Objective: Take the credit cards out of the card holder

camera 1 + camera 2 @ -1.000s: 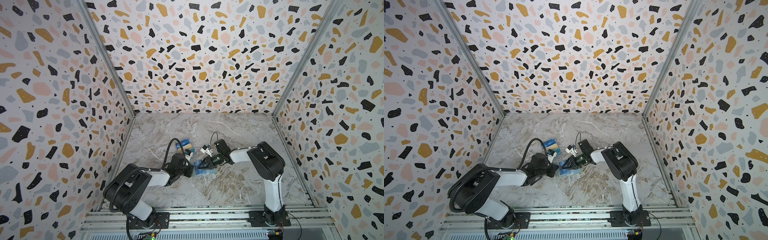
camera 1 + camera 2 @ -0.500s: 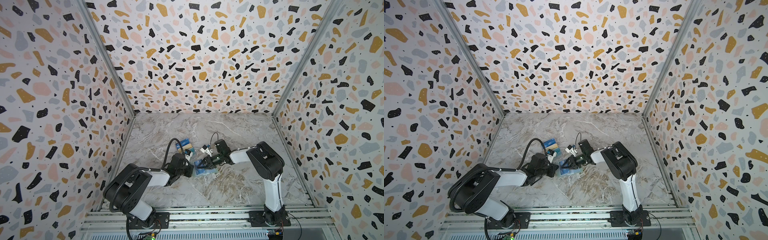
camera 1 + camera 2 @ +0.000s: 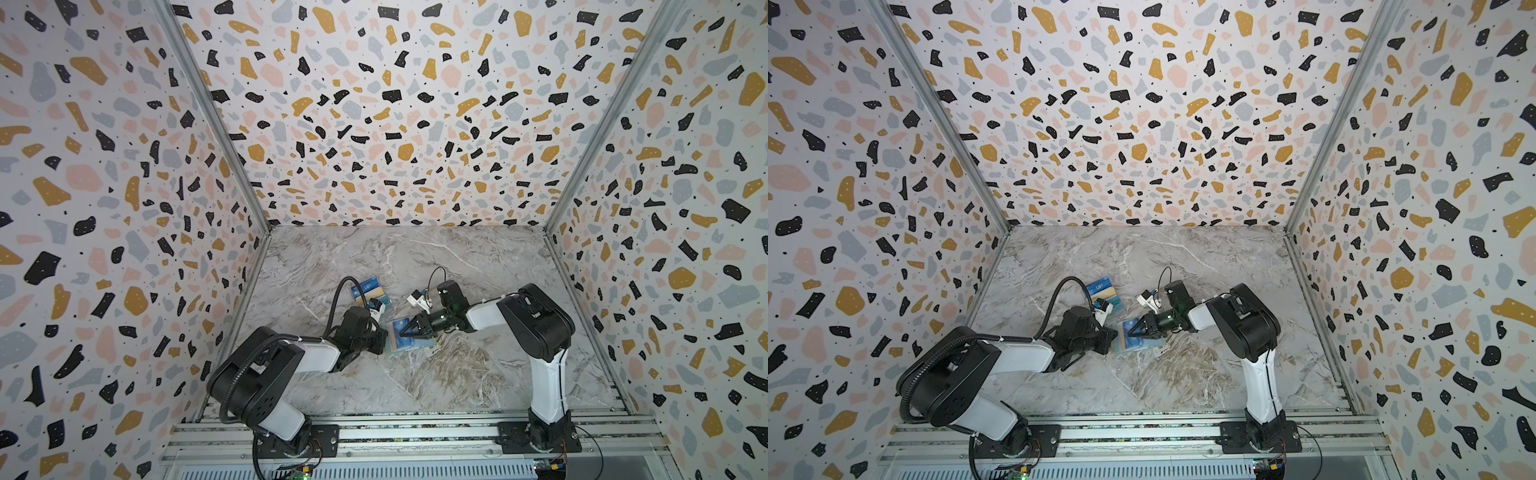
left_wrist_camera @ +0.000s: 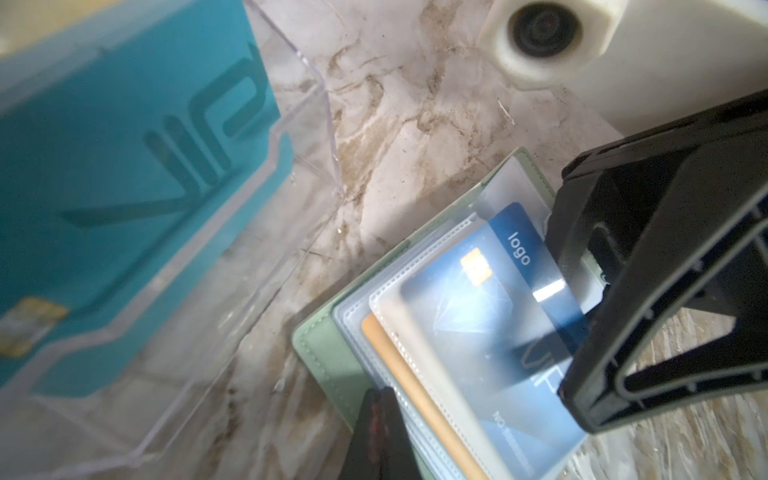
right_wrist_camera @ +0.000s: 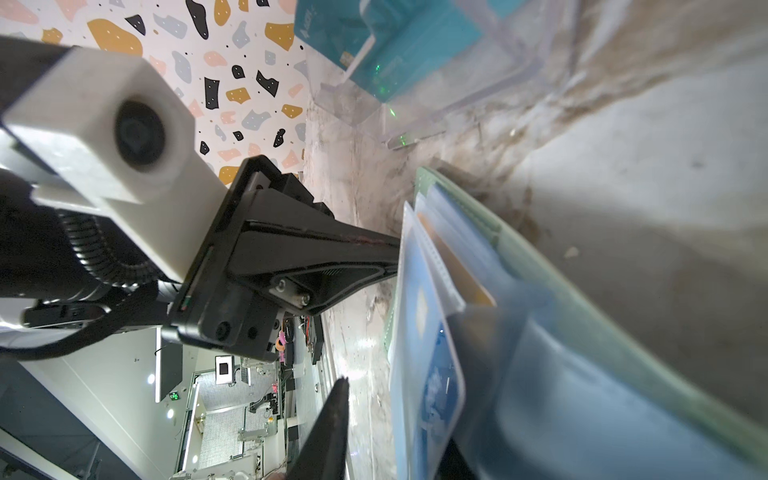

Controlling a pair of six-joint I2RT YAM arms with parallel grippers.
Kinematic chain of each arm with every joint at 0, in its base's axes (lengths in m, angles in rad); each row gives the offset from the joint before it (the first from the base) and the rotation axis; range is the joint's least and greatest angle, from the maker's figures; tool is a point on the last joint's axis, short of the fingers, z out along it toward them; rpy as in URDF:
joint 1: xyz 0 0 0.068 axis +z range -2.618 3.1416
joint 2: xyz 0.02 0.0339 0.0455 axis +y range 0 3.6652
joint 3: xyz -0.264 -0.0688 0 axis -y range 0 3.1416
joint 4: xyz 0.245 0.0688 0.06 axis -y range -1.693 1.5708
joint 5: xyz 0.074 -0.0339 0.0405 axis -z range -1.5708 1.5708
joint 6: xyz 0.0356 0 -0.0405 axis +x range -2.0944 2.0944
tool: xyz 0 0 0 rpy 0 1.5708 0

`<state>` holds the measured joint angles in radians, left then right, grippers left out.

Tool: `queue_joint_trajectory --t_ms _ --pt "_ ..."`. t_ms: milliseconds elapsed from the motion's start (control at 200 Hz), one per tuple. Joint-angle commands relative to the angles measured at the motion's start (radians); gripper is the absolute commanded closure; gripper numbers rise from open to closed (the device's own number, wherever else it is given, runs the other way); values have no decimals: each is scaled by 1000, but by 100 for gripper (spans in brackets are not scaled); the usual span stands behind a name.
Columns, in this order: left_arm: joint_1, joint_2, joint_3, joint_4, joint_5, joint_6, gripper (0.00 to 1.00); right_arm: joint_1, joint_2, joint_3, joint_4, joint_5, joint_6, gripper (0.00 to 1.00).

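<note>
Mint-green card holder (image 3: 409, 340) lies open mid table (image 3: 457, 374). Left gripper (image 5: 392, 251), pressed together, pins its 9 o'clock edge. Right gripper (image 3: 402, 333), narrowly spread, straddles the dark blue card (image 4: 478, 316) from 3 o'clock. Best to pinch card alone, not sleeve (image 4: 386, 303), and draw flat.

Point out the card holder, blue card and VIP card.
card holder (image 4: 322, 361): left wrist view, green cover corner
blue card (image 4: 517, 237): left wrist view, logo end
VIP card (image 4: 124, 137): left wrist view, lettered face

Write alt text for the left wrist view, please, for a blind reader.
An open mint-green folding card holder lies on marble, its clear sleeves holding a dark blue card and a tan-gold card. The black right hand is at the blue card; a teal VIP card sits in a clear plastic stand.
</note>
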<state>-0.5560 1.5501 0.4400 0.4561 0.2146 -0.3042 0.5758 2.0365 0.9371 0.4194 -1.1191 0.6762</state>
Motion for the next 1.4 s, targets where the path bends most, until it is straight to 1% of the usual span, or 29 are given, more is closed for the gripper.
queue_joint_trajectory --t_ms 0,300,701,1076,1186,1396 --pt "1 37 -24 -56 -32 -6 100 -8 -63 -14 26 -25 8 74" --pt "1 37 -24 -56 -35 -6 100 -30 -85 -39 27 -25 5 74" --pt "1 36 -24 -57 -37 -4 100 -50 -99 -62 21 -16 1 79" --pt "1 34 -24 -56 -38 -3 100 -77 -127 -65 -54 11 -48 90" --pt "1 34 -23 -57 -39 -1 100 -89 -136 -54 -106 21 -81 97" --pt "1 34 -13 -64 -31 9 100 -104 -155 -31 -217 55 -152 99"
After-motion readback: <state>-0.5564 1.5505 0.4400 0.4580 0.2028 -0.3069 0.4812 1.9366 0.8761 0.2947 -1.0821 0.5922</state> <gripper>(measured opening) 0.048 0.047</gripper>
